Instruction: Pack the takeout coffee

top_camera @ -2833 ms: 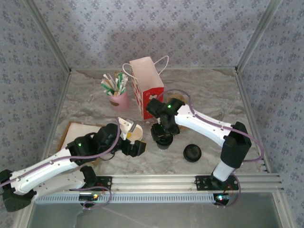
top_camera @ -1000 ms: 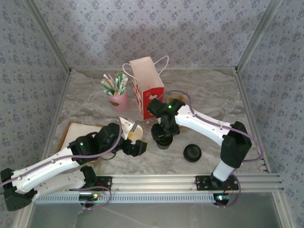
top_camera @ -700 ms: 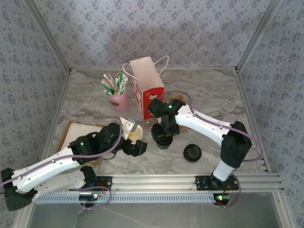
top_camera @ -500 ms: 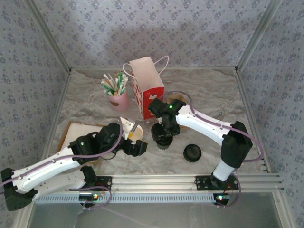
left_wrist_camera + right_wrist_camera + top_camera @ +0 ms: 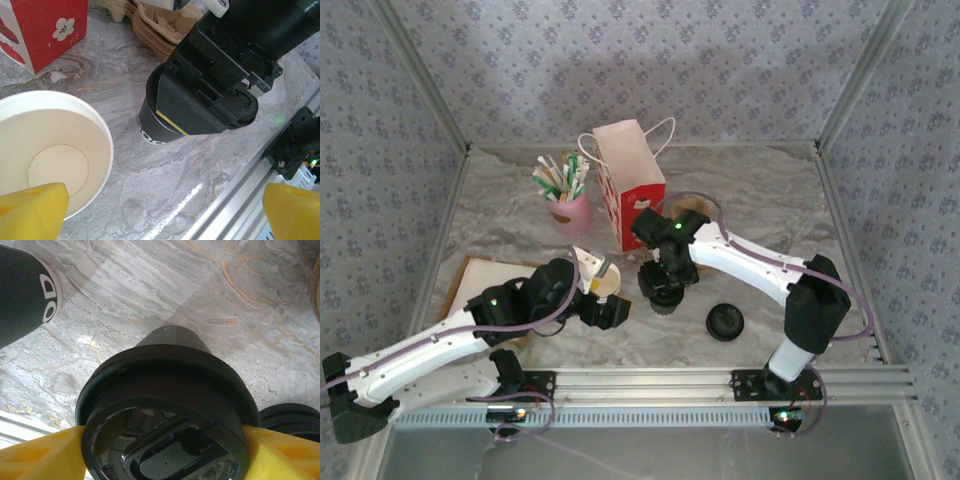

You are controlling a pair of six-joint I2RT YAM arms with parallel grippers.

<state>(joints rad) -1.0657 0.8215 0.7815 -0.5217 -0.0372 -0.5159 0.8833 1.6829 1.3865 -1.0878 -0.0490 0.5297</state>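
A black coffee cup stands on the marble table, its printed wall showing in the left wrist view. My right gripper is above it, shut on the black lid that sits on the cup's mouth, with a yellow finger against each side. Just left stands an open cup, white inside and black outside. My left gripper is open wide beside it, one fingertip above the rim. The red-and-white paper bag stands upright behind.
A loose black lid lies right of the cups. A stack of brown pulp carriers sits behind the right arm. A pink holder of stirrers is at back left, a flat brown tray at left, and the metal rail in front.
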